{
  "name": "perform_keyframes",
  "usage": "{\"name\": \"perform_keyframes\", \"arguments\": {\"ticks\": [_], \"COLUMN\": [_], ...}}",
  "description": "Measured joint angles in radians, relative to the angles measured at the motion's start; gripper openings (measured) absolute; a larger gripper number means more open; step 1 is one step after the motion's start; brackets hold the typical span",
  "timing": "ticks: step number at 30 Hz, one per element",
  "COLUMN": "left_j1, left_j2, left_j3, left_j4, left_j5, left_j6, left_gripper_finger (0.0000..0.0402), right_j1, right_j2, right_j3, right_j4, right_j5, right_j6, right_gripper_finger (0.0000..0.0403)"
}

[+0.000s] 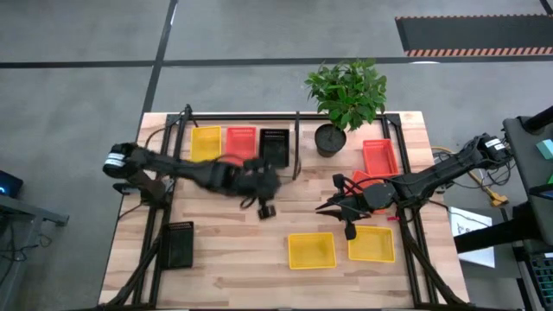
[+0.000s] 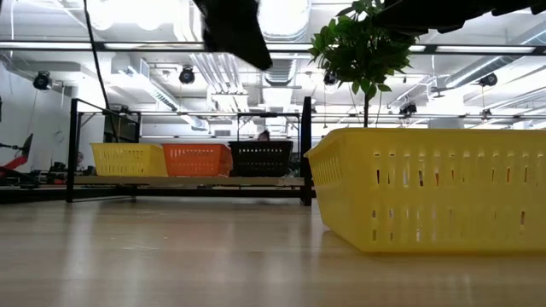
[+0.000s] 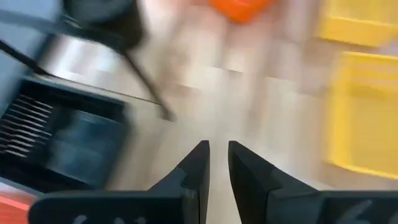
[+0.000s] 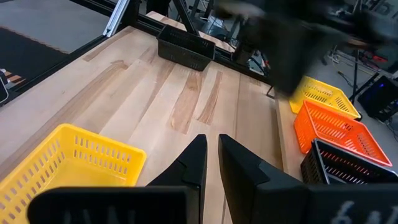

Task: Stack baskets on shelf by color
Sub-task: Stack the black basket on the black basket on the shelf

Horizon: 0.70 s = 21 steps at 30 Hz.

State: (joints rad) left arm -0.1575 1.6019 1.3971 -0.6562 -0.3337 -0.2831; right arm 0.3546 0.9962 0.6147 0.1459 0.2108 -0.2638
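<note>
Three baskets sit side by side on the pale shelf board [image 1: 259, 166] at the table's far left: yellow [image 1: 206, 143], red-orange [image 1: 241, 142] and black [image 1: 275, 147]. On the tabletop lie two yellow baskets [image 1: 311, 250] [image 1: 371, 244], a black basket [image 1: 179, 244] near the left edge, and red-orange baskets [image 1: 378, 158] at the right. My left gripper [image 3: 217, 155] hovers just in front of the shelf's black basket [image 3: 68, 143], shut and holding nothing. My right gripper [image 4: 212, 149] hovers over bare wood beside a yellow basket [image 4: 74, 162], also shut and holding nothing.
A potted plant [image 1: 333, 134] stands at the far edge, right of the shelf. Black frame rods [image 1: 298, 142] bound the shelf sections. One yellow basket [image 2: 435, 188] stands close to the low camera. Bare wood lies between the two grippers and along the table's near left.
</note>
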Motion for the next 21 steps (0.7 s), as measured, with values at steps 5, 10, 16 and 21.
{"name": "perform_keyframes", "arguments": {"ticks": [5,10,16,21], "left_j1": [-0.18,-0.336,-0.5,-0.624], "left_j2": [-0.037,-0.047,-0.038,-0.038], "left_j3": [-0.01,-0.009,-0.019,-0.029], "left_j4": [-0.12,-0.321,-0.466,-0.488], "left_j5": [0.078,0.245,0.414,0.42], "left_j6": [-0.283,-0.7,-0.908,-0.887], "left_gripper_finger": [0.0042,0.0042,0.0042,0.0042], "right_j1": [0.0,0.0,0.0,0.0], "right_j2": [0.0,0.0,0.0,0.0], "right_j3": [0.0,0.0,0.0,0.0], "right_j4": [-0.001,0.0,0.0,0.0], "right_j5": [0.0,0.0,0.0,0.0], "right_j6": [0.001,0.002,0.011,0.018], "right_gripper_finger": [0.0034,0.0034,0.0034,0.0034]}}
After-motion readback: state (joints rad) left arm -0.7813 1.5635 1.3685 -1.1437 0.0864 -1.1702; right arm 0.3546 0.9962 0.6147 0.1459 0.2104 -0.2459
